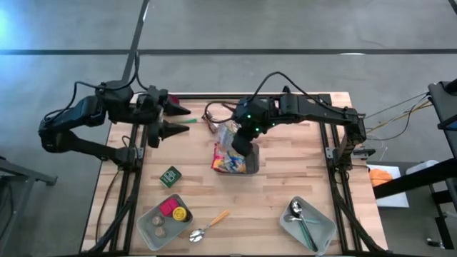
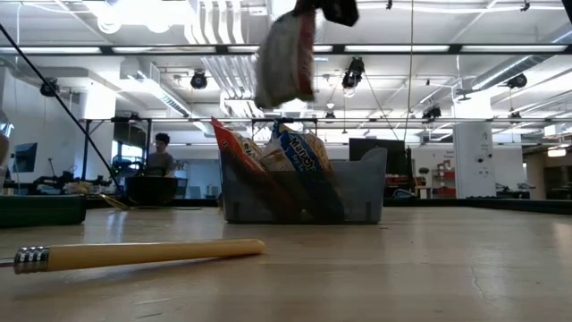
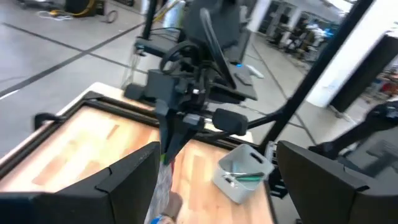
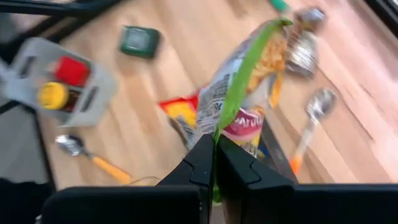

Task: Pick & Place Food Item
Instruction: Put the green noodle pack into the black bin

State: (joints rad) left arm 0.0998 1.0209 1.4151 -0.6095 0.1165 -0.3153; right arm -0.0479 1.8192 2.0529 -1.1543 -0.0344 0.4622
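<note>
pale wood-plank table (image 1: 285, 178), crinkly snack bag (image 4: 242, 87)

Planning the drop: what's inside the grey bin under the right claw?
Snack packets stand in the grey bin; its floor is only partly covered. The right claw holds another bag above.

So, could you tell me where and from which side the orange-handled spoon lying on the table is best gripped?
Probably at the middle of the orange-handled spoon handle, coming straight down from above. It lies flat on bare wood between the two trays, and the handle is long, narrow and clear on both sides. Set the tool's fingers across the handle; the left tool is open and free.
</note>
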